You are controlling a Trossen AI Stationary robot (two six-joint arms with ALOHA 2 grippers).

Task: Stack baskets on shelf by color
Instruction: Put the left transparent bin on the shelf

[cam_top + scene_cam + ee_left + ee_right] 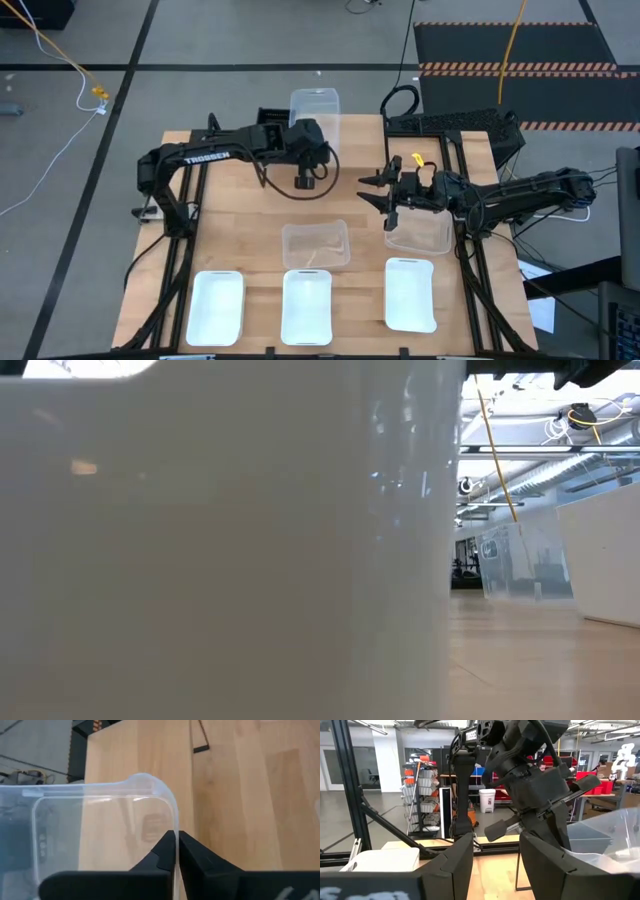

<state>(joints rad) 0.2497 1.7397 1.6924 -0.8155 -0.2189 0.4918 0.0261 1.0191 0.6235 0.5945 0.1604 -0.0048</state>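
Observation:
My left gripper (320, 138) (176, 836) is over the table's far middle, shut on a clear basket (315, 108) (100, 835). A second clear basket (316, 243) stands on its base at the table's centre. A third (420, 234) stands below my right gripper (376, 200) (495, 865), which hangs open and holds nothing. Three white baskets (216, 307) (307, 307) (410, 294) stand in a row along the near edge. The shelf (440, 160), light wood on thin black legs, stands at the far right under my right arm. My left gripper pinches the clear basket's side wall just below the rim (173, 827), beside a rounded corner. One finger (160, 852) is inside the basket and one (200, 857) is outside. The fingers come slanting down from the table's left. The basket sticks out beyond them, opening up, and appears clear of the table.
A white basket (200, 540) stands right at the low camera and blocks most of that view; beside it a clear basket (525, 565) shows. A dark box-like thing (272, 118) sits at the far edge behind my left arm. Bare wood lies at the table's left middle (240, 220).

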